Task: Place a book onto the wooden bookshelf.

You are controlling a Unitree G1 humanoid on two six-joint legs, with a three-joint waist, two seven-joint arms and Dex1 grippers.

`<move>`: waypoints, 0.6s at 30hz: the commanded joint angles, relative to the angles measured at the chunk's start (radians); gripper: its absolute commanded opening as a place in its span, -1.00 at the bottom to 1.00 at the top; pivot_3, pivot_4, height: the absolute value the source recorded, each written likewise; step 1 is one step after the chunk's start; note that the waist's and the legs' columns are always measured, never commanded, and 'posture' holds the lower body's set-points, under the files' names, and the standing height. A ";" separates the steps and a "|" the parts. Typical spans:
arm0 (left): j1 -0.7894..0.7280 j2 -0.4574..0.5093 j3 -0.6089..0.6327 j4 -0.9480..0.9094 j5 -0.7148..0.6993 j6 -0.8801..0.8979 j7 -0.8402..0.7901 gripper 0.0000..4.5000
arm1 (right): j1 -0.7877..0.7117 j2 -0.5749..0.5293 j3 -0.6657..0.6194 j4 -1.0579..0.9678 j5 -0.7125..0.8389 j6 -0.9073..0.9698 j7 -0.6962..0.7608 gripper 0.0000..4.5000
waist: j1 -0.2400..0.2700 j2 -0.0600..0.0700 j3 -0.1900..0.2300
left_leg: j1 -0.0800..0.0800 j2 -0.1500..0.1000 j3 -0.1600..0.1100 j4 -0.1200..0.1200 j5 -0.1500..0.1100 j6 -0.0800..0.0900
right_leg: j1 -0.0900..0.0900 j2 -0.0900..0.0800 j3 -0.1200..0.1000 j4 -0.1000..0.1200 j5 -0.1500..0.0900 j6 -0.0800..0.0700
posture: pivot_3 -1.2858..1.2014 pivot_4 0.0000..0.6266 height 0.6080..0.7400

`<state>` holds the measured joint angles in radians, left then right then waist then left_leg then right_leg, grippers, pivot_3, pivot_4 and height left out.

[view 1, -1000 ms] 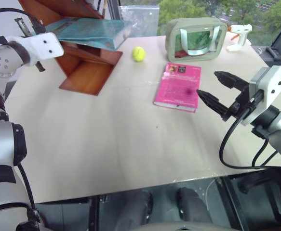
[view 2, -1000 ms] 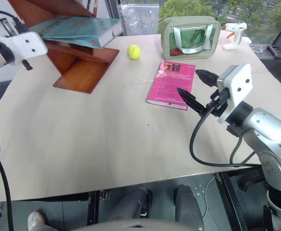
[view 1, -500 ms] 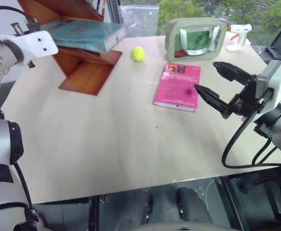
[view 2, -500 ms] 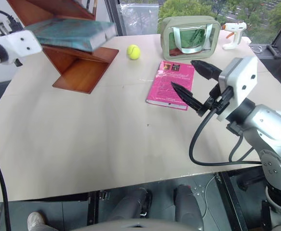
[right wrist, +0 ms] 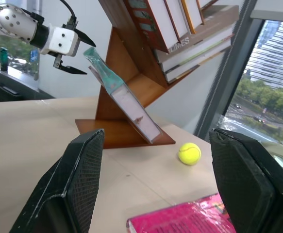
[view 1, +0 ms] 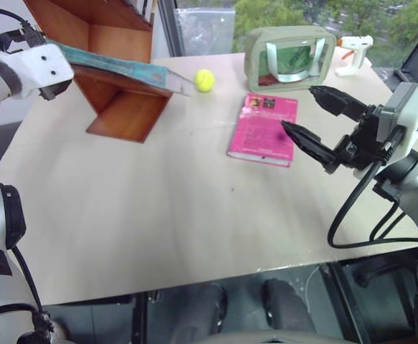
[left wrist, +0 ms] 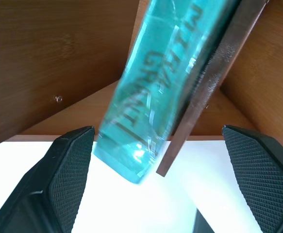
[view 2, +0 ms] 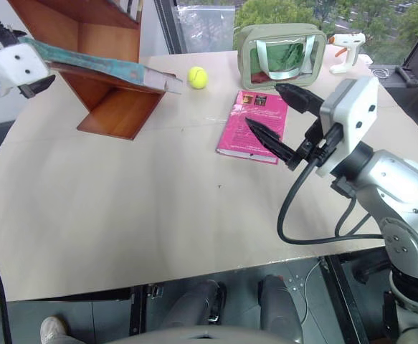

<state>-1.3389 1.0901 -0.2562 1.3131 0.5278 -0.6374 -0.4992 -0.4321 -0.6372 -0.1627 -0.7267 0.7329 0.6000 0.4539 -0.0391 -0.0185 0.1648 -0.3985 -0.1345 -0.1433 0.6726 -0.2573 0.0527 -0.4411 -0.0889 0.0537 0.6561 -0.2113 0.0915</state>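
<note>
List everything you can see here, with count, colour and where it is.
book: one, teal-green, leaning on the wooden bookshelf
wooden bookshelf: one, reddish-brown, table's far left
shelved books: several, pale-edged, upper shelf
tennis ball: one, yellow-green, right of the shelf
pink book: one, flat mid-table
clear pouch bag: one, pale green trim, far side
glue gun: one, white, far right
table: one, beige
left end effector: open, by the teal book
right end effector: open, above the pink book

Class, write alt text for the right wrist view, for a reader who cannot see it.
A teal book leans tilted against the wooden bookshelf, with the open left gripper just behind its top end. A tennis ball and a pink book lie on the table.
</note>
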 commanded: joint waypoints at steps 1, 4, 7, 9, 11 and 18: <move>-0.008 0.029 0.027 -0.022 -0.025 -0.006 0.003 0.96 | -0.024 0.003 -0.002 -0.010 0.001 -0.016 0.000 0.59 | 0.000 0.000 0.000 | 0.000 0.000 0.000 0.000 0.000 0.000 | 0.000 0.000 0.000 0.000 0.000 0.000 | 0.03 -0.52 1.00; 0.006 0.032 0.046 -0.023 -0.045 -0.016 -0.001 0.96 | -0.023 0.003 -0.002 -0.014 0.002 -0.013 -0.004 0.59 | 0.000 0.000 0.000 | 0.000 0.000 0.000 0.000 0.000 0.000 | 0.000 0.000 0.000 0.000 0.000 0.000 | 0.03 -0.52 1.00; 0.027 0.035 0.074 -0.025 -0.084 -0.045 -0.019 0.96 | -0.019 0.003 -0.004 -0.016 0.001 -0.012 -0.006 0.59 | -0.001 0.000 0.000 | 0.000 0.000 0.000 0.000 0.000 0.000 | 0.000 0.000 0.000 0.000 0.000 0.000 | 0.03 -0.52 1.00; 0.044 0.037 0.104 -0.028 -0.124 -0.074 -0.040 0.96 | -0.012 0.002 -0.007 -0.019 0.002 -0.012 -0.006 0.59 | -0.002 0.000 0.000 | 0.000 0.000 0.000 0.000 0.000 0.000 | 0.000 0.000 0.000 0.000 0.000 0.000 | 0.03 -0.52 1.00; 0.072 0.044 0.145 -0.034 -0.173 -0.104 -0.065 0.96 | -0.002 0.002 -0.012 -0.025 0.003 -0.013 -0.007 0.59 | -0.001 0.000 0.000 | 0.000 0.000 0.000 0.000 0.000 0.000 | -0.001 0.000 0.000 0.000 0.000 0.000 | 0.03 -0.52 1.00; 0.143 0.058 0.183 -0.049 -0.216 -0.130 -0.094 0.79 | 0.005 0.000 -0.012 -0.008 0.001 -0.024 0.010 0.59 | -0.001 0.000 0.000 | 0.000 0.000 0.001 0.000 0.000 0.000 | -0.001 0.000 0.000 0.001 0.000 0.000 | 0.03 -0.52 1.00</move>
<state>-1.1885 1.1223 -0.1030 1.3037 0.3458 -0.7527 -0.5917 -0.4186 -0.6340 -0.1558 -0.7228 0.7319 0.6000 0.4574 -0.0397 -0.0189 0.1645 -0.3986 -0.1344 -0.1422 0.6726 -0.2573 0.0527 -0.4422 -0.0893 0.0537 0.6570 -0.2112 0.0915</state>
